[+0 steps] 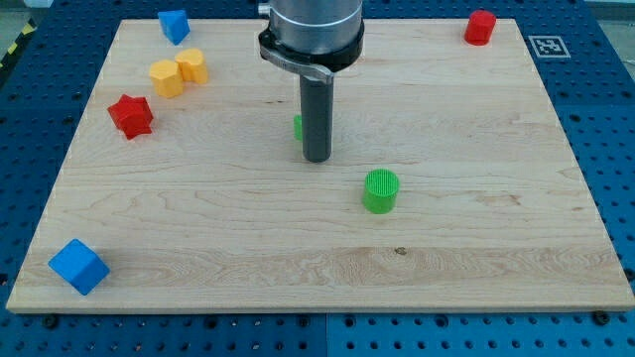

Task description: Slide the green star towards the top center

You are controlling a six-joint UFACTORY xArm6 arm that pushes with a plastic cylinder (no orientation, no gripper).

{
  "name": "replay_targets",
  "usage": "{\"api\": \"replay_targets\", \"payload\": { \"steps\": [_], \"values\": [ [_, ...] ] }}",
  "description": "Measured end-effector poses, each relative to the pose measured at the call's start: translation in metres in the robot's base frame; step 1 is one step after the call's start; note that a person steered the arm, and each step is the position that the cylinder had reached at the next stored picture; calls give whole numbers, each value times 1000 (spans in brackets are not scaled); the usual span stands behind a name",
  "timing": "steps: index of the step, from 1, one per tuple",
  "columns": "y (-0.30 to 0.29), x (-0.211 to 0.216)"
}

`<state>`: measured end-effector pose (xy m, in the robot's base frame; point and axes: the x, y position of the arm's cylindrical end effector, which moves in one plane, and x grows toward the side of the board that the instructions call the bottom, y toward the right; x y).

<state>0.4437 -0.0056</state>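
Observation:
The green star [298,126] is almost wholly hidden behind my rod; only a green sliver shows at the rod's left edge, near the board's middle. My tip [317,159] rests on the wooden board [476,248] just below and in front of the star, seemingly touching it. A green cylinder [380,190] stands apart to the lower right of the tip.
A red star [131,115] and two yellow blocks [177,71] sit at the left. A blue block [174,26] is at the top left, a blue cube [77,266] at the bottom left, and a red cylinder [480,27] at the top right.

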Motion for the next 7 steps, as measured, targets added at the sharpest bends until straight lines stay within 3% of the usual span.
{"api": "replay_targets", "payload": {
  "steps": [2, 5, 7],
  "values": [
    [0, -14],
    [-5, -74],
    [-66, -75]
  ]
}}
